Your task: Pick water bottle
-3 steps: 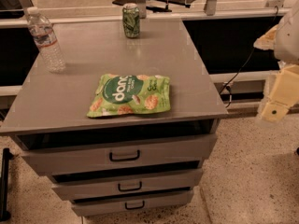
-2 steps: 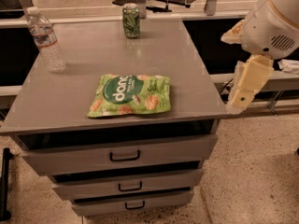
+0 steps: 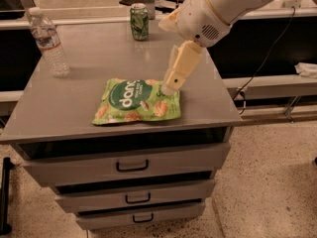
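The water bottle (image 3: 48, 43), clear ribbed plastic with a white cap and a white label, stands upright at the back left corner of the grey cabinet top (image 3: 94, 63). My gripper (image 3: 171, 83), cream-coloured, hangs from the white arm (image 3: 218, 6) over the middle right of the top. Its tip is just above the right edge of a green snack bag (image 3: 137, 101). It holds nothing and is far to the right of the bottle.
A short green drink can (image 3: 139, 21) stands at the back centre of the top. The cabinet has three drawers (image 3: 131, 165) below. A black bench with a cable (image 3: 262, 63) runs behind and to the right. Speckled floor lies at the right.
The arm has swung in from the right of the cabinet to over its top. The gripper now hangs above the snack bag's right edge. The bottle, can and bag have not moved.
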Robot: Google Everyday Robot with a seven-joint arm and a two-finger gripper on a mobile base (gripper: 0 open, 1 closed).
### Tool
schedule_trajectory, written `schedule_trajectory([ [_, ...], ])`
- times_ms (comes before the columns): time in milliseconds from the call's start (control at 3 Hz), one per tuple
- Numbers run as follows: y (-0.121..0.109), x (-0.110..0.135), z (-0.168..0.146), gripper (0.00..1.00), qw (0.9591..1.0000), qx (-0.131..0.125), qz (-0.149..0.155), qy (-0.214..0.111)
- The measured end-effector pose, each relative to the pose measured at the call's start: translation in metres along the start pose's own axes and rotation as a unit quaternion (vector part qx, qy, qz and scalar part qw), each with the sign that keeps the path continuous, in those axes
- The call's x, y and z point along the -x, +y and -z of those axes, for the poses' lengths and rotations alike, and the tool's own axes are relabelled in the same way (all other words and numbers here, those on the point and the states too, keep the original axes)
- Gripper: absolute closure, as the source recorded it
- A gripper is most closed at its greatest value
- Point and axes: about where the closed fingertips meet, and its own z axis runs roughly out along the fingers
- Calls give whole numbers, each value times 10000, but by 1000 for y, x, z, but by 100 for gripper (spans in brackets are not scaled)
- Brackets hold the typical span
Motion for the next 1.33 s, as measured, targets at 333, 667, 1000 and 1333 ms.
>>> schedule_trajectory([
  [333, 0, 0, 0, 0, 10000, 0, 1, 0],
  [667, -12, 11, -13, 0, 9995, -104, 1, -308],
  [1000, -28, 26, -33, 0, 9975, -213, -25, -676],
  [1333, -69, 61, -72, 0, 9896, -415, 24, -1376],
])
